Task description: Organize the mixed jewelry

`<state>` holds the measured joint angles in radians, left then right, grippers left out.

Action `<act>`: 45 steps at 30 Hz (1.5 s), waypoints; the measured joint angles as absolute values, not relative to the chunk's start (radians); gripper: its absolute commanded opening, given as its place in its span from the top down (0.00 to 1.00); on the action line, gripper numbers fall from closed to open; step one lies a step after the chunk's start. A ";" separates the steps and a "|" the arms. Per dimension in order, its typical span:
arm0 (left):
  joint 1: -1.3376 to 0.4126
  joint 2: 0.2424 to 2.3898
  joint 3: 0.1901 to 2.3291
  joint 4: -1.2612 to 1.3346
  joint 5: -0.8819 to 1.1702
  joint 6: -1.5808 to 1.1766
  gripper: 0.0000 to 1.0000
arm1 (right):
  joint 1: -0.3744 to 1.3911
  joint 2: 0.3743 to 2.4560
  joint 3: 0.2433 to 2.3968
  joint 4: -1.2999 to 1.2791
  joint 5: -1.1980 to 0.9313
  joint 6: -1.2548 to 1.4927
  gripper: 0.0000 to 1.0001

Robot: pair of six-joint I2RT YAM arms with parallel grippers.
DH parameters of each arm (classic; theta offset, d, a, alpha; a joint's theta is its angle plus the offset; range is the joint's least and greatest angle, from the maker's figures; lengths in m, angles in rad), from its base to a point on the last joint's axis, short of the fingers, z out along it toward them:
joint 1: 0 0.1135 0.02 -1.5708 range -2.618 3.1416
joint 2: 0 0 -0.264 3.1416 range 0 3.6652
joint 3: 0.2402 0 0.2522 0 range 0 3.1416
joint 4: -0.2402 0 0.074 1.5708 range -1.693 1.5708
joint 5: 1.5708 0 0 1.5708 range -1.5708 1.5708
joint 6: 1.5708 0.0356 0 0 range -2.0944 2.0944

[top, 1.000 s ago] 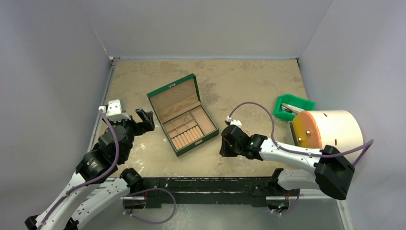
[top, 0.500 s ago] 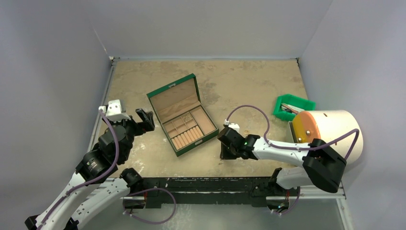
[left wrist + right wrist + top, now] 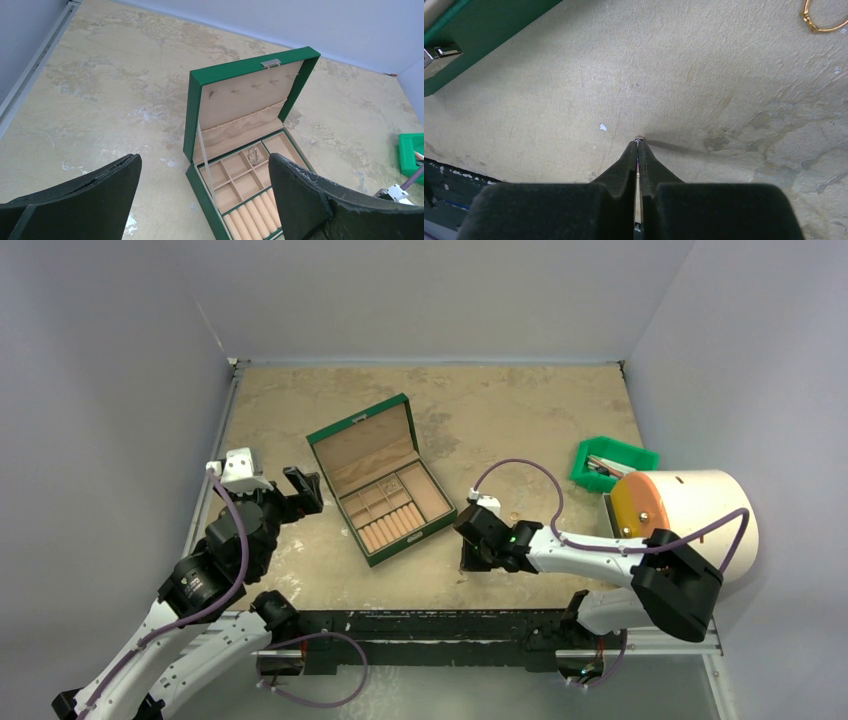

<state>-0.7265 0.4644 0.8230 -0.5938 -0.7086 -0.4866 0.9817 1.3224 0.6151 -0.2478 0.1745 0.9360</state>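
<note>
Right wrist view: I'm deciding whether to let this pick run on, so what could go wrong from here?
1. The right gripper is shut on a tiny metal piece only at its very tips; it may slip or flick away on lifting.
2. A gold ring lies loose nearby; a low sweep could knock it.
3. The green box has small compartments, so a release could miss.

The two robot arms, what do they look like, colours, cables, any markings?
The left arm and right arm both have white link shells with chunky black joints. A thin purple cable loops loosely along each. The left fingers and right fingers are broad matte black wedges. A small green light glows near the right wrist.
</note>
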 measured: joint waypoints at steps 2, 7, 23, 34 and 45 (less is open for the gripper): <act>-0.727 0.464 0.823 -0.594 -0.709 -0.487 0.01 | 0.982 1.322 0.615 -0.247 0.175 0.937 1.00; -0.727 0.464 0.823 -0.594 -0.709 -0.487 0.01 | 0.982 1.322 0.615 -0.244 0.175 0.940 1.00; -0.727 0.459 0.823 -0.594 -0.709 -0.487 0.02 | 0.983 1.232 0.621 -0.274 0.218 0.938 1.00; -0.727 0.455 0.823 -0.594 -0.709 -0.487 0.02 | 0.984 1.230 0.782 -0.304 0.260 0.896 1.00; -0.727 0.449 0.823 -0.594 -0.707 -0.487 0.02 | 0.984 1.356 0.952 -0.288 0.295 0.820 1.00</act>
